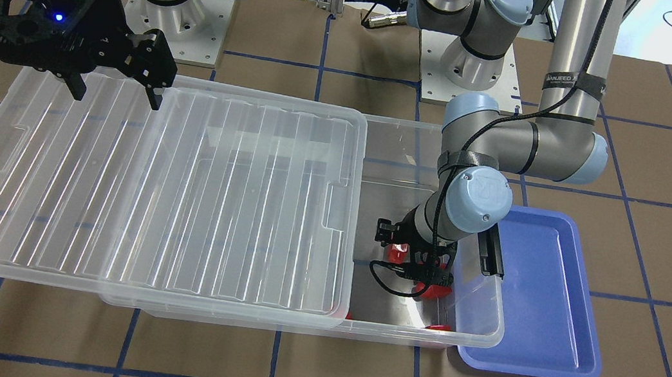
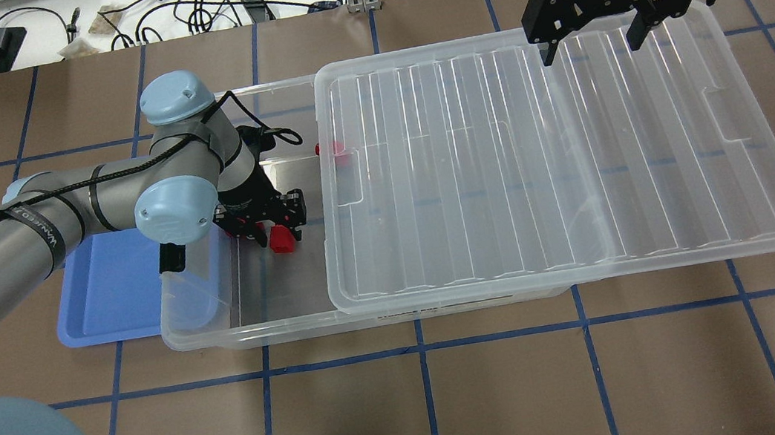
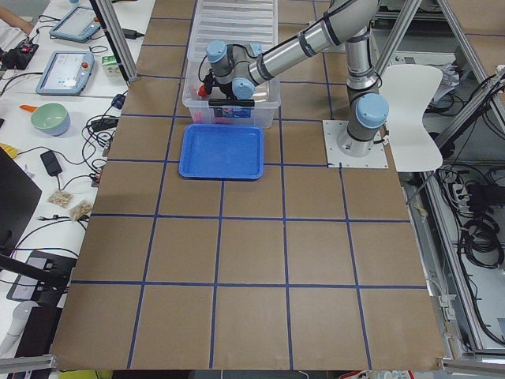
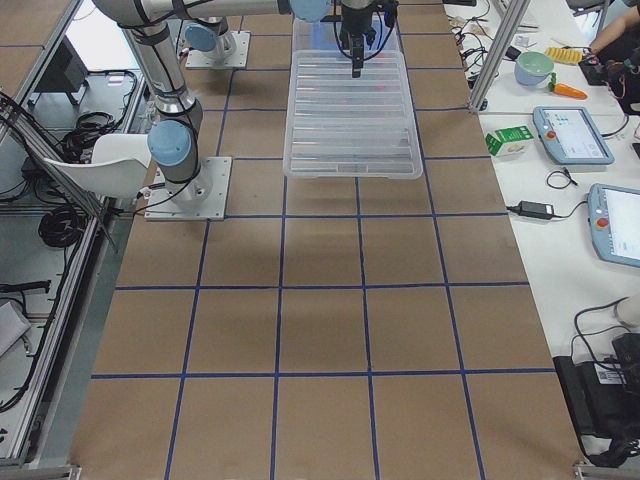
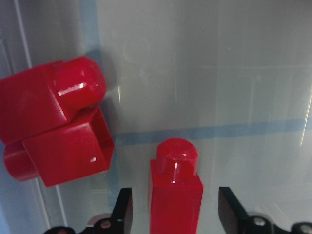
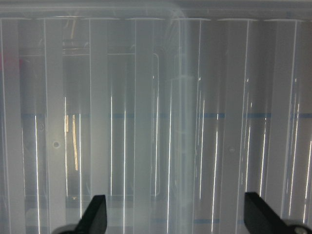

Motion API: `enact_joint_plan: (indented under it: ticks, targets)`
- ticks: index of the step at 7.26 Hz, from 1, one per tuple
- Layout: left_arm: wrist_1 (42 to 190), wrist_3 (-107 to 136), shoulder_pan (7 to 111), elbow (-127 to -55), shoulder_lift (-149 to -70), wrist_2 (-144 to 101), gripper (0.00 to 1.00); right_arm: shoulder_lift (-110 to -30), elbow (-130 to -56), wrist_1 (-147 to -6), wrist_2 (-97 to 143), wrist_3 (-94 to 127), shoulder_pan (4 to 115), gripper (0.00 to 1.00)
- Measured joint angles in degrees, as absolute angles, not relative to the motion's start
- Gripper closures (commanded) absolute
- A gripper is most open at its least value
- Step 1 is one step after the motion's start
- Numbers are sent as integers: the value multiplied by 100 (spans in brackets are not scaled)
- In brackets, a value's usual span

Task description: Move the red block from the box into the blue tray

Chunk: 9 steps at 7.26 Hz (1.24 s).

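The red block (image 5: 174,195) stands on the floor of the clear box (image 2: 253,332), stub pointing away; it also shows in the overhead view (image 2: 280,241). My left gripper (image 2: 273,232) is down inside the box's open end, open, one finger (image 5: 123,210) on each side of the block with a small gap on both sides. The blue tray (image 2: 109,291) lies empty beside the box's short end. My right gripper (image 2: 587,41) is open and empty, hovering over the far corner of the lid (image 2: 536,153).
The ribbed lid is slid sideways and covers most of the box. Two red pieces (image 5: 53,126) lie stacked just left of the block. Another red piece (image 2: 336,151) sits at the lid's edge. A black clip handle (image 1: 491,254) hangs on the box end by the tray.
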State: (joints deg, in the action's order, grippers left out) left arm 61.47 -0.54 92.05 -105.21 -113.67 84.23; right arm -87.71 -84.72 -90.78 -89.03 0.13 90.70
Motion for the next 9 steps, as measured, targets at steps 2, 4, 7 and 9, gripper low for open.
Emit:
enact_joint_plan:
  ticks: [2, 4, 7, 9]
  targets:
    - [6169, -70, 9215, -10493, -11354, 8420, 100, -8766, -8475, -9112, -8953, -121, 9070, 0]
    - [6283, -97, 9243, -10378, -11215, 8445, 100, -8757, -8496, -9192, -9038, -223, 9070, 0]
    - [7397, -97, 9246, -9689, -10880, 8487, 100, -8762, -8499, -9201, -9042, -220, 9070, 0]
    - [8477, -103, 9203, -9002, -10616, 8503, 100, -8758, -8499, -9200, -9033, -187, 9070, 0]
